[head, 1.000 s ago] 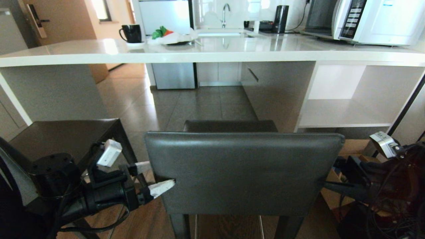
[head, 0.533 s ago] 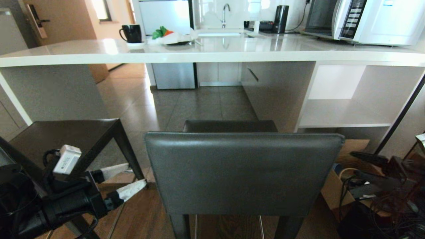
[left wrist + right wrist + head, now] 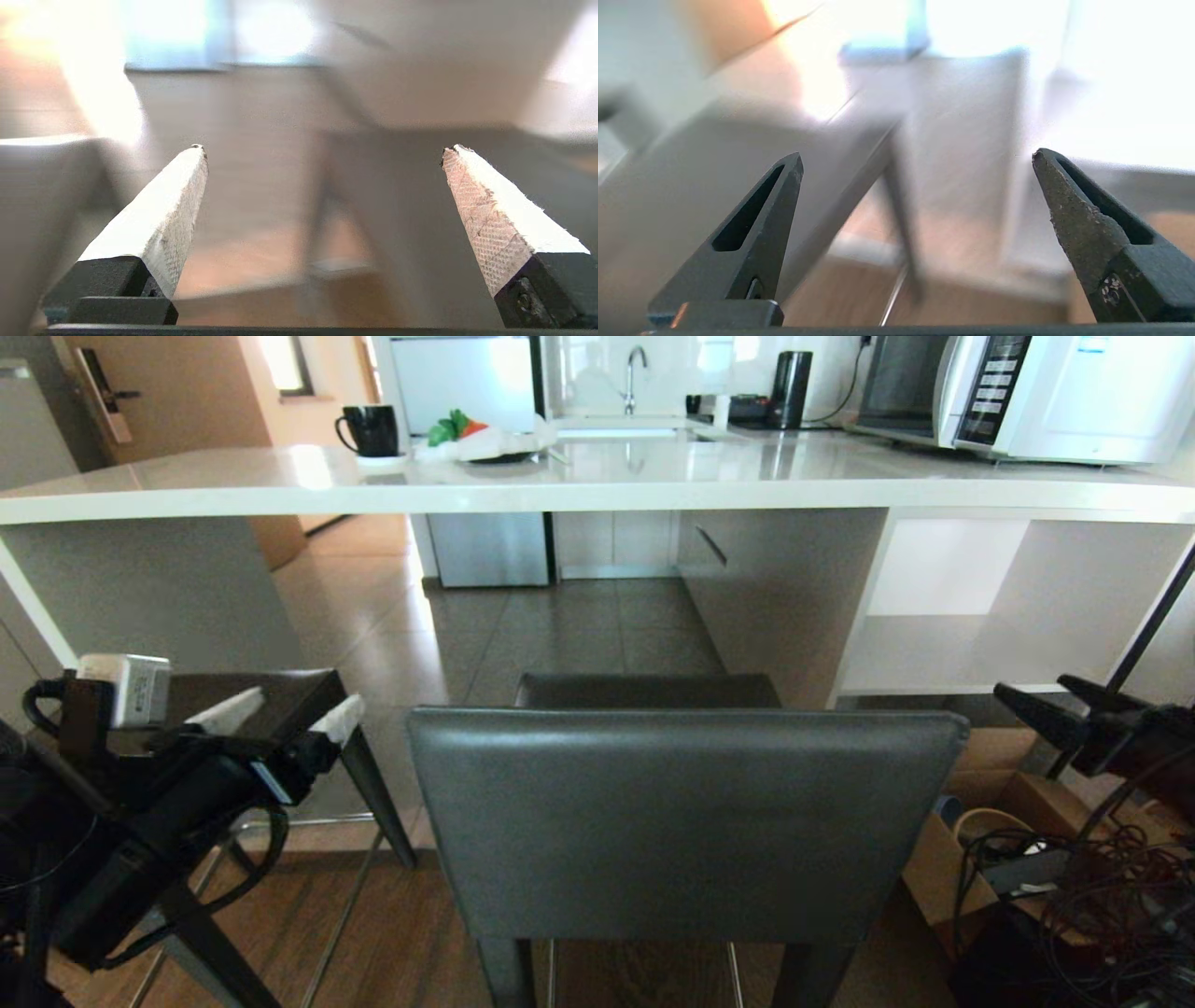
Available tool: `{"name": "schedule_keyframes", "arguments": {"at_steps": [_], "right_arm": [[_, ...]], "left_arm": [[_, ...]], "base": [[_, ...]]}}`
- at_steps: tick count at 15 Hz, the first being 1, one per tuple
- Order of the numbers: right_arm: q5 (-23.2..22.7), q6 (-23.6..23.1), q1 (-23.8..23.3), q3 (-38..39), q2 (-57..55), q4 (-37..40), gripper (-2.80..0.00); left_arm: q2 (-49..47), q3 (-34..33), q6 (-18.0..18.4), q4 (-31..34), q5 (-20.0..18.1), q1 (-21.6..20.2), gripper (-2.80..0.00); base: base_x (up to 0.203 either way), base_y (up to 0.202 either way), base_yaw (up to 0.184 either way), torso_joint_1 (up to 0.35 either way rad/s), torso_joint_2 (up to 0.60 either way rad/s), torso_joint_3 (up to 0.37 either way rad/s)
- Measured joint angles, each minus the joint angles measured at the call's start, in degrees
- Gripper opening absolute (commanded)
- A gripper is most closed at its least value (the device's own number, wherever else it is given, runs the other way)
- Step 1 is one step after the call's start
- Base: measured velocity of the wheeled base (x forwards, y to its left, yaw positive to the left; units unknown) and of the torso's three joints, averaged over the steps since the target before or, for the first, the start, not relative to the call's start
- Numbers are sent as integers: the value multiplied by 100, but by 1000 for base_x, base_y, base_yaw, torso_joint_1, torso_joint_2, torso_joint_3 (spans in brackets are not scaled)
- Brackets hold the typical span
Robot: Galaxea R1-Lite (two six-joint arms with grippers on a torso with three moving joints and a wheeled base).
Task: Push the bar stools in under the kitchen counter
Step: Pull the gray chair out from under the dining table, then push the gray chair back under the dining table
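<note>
Near bar stool [image 3: 686, 821] dead centre, grey backrest toward robot, seat short of white tabletop [image 3: 597, 485] edge. Second bar stool [image 3: 201, 709] at left, seat also out from under. Left claw [image 3: 285, 714] wide, empty, hovering over second stool's seat. Right claw [image 3: 1046, 700] wide, empty, right of near stool. Microwave [image 3: 1027, 392] panel markings and label on left wrist box too small to read.

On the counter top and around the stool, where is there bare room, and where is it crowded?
Bare: the front of the kitchen counter between the food plate and the microwave, and its left end beside the black mug. Crowded: cables and a cardboard box right of the middle bar stool.
</note>
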State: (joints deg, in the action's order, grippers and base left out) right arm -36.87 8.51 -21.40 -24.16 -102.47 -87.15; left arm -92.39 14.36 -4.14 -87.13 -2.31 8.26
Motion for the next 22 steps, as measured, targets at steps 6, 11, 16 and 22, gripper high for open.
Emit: {"name": "schedule_keyframes", "arguments": {"at_steps": [6, 11, 16, 22], "right_arm": [[2148, 999, 779, -397, 1248, -4, 0], [1105, 1424, 868, 36, 2778, 382, 0], [-21, 2305, 873, 310, 4542, 1247, 0], [-1059, 3841, 1017, 100, 6958, 3204, 0]], "left_arm": [[575, 427, 287, 76, 2435, 1083, 0], [2170, 165, 408, 960, 2495, 613, 0], [3765, -266, 763, 1624, 1984, -289, 0], [6079, 518, 697, 4916, 1234, -415, 0]], "base": [[0, 0, 0, 0, 0, 0], [0, 0, 0, 0, 0, 0], [0, 0, 0, 0, 0, 0], [0, 0, 0, 0, 0, 0]]}}
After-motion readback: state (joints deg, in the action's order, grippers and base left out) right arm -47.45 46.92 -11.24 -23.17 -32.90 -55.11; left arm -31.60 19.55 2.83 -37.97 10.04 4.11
